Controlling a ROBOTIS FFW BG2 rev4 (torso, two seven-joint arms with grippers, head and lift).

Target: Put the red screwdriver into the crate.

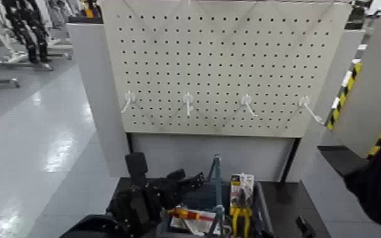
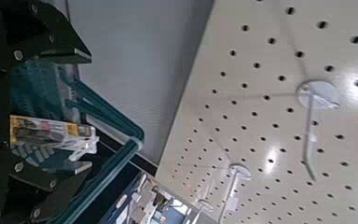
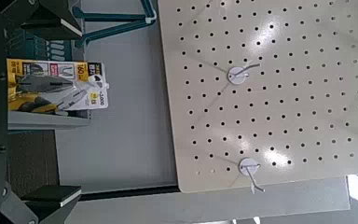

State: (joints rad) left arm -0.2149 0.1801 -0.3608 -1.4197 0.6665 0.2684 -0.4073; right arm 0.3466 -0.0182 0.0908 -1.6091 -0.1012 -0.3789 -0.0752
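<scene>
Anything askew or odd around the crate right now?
Nothing looks spilled or damaged. The red screwdriver lies inside the crate; the carded pliers stand partly above its rim, which seems ordinary.

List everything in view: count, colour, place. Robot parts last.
crate: 1, dark blue-grey, below the pegboard, tall central handle bar
red screwdriver: 1, red and yellow, in the crate, left of the handle bar in the head view
pliers: 1, yellow handles, printed card, in the crate, right of the bar
pegboard: 1, off-white, upright behind the crate
hooks: 4, white, in a row low on the pegboard
striped tape: yellow and black, far right
wheeled stands: several, light, on the floor at far left
floor: grey, shiny, left
left gripper: 1, black, open, over the crate's left part
right gripper: 1, black, open, right of the crate
</scene>
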